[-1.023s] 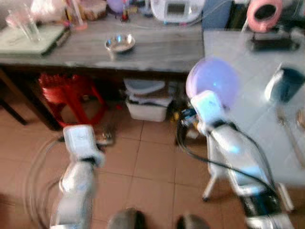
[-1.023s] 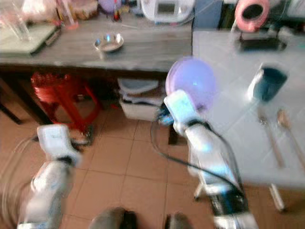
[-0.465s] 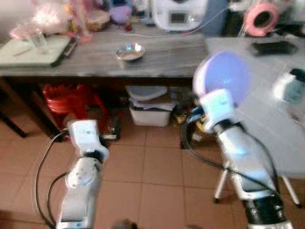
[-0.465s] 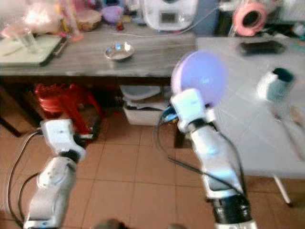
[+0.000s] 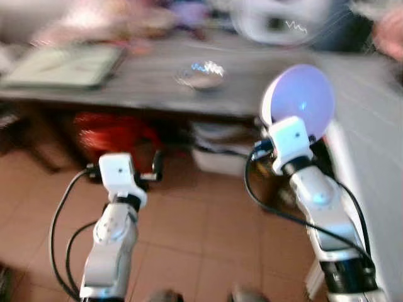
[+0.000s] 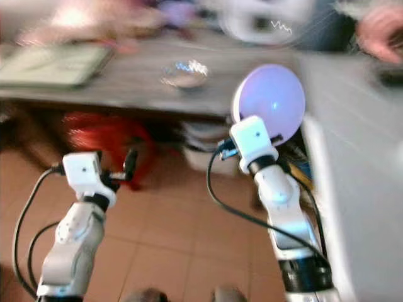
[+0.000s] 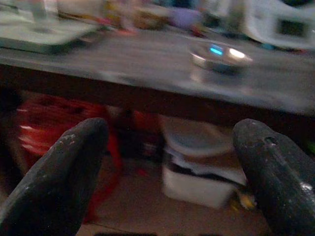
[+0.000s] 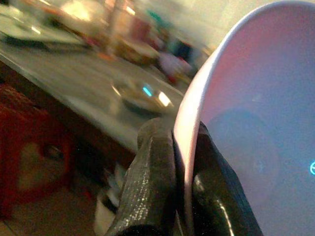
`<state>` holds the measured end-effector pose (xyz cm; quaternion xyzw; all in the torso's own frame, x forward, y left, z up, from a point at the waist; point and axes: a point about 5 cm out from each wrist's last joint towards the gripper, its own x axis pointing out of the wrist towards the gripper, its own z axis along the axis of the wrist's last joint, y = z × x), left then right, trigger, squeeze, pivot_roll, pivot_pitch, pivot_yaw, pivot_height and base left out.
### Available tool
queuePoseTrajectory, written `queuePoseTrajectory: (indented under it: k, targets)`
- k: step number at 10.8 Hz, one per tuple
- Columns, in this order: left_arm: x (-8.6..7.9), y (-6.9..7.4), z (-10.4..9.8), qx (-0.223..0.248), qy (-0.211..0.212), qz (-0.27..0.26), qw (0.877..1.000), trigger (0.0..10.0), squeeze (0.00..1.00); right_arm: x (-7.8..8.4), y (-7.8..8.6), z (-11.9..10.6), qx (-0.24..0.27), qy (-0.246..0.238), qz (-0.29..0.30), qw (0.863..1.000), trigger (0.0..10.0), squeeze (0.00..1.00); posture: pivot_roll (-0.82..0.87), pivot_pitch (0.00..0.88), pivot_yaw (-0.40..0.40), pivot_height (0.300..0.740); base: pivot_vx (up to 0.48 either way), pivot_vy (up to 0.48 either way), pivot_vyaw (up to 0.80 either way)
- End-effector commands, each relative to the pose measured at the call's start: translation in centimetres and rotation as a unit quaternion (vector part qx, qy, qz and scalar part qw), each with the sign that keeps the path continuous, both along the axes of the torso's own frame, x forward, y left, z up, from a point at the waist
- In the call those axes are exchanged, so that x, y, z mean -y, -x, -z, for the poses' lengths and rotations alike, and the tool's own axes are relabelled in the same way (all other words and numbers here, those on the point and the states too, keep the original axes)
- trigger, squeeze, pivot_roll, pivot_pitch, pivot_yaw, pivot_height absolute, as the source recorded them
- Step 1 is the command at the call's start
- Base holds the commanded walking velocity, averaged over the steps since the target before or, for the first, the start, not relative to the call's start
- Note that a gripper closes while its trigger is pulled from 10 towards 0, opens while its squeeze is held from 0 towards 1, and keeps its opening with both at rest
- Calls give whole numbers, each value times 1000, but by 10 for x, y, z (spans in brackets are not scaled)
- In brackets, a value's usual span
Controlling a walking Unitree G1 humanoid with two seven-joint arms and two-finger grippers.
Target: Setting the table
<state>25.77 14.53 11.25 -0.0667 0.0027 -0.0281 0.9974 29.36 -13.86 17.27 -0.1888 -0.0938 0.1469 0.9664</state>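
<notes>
My right gripper [image 8: 184,147] is shut on the rim of a round lavender plate [image 5: 300,99]. The plate stands on edge, held up at chest height beside the white table [image 5: 378,119] on my right. In the right wrist view, both black fingers [image 8: 156,162] pinch the plate's edge [image 8: 256,137]. My left gripper [image 7: 167,162] is open and holds nothing. It is held just above table height in front of the grey counter [image 5: 126,88]. A small metal bowl [image 5: 200,71] sits on that counter, ahead of both grippers. The picture is blurred.
Under the counter stand a red plastic stool [image 5: 110,135] and a white lidded box [image 5: 217,154]. A green tray [image 5: 63,63], a white appliance [image 5: 277,22] and blurred clutter line the counter's back. Brown floor tiles [image 5: 189,239] lie between my arms.
The whole view has shifted and blurred as the camera moved, and the white table has slid toward the right edge. The plate stays in my right gripper. The left gripper remains open.
</notes>
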Motion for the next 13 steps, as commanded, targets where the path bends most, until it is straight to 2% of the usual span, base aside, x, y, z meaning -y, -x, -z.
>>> queuePoseTrajectory:
  k: [1, 6, 11, 13]
  targets:
    - [-10, 0, 1, -3, -8, -14, 1000, 10000, 0, -13, 2, -8, 19, -6, -26, 999, 10000, 0, -13, 55, 53, 740, 480, 0, 0]
    - [-6, -2, -2, 6, -13, -7, 1000, 10000, 0, -15, -2, -9, 25, -6, -23, 999, 10000, 0, -14, 49, 53, 740, 470, 0, 0]
    - [-4, -3, -1, 4, -11, -5, 1000, 10000, 0, -14, -11, -1, 8, 29, 11, 1000, 10000, 0, -13, 49, 52, 740, 480, 0, 0]
    - [-12, -2, 1, -2, -12, -36, 999, 10000, 0, -17, -18, -3, -8, 13, -12, 1000, 10000, 0, -9, 52, 51, 740, 122, 0, 0]
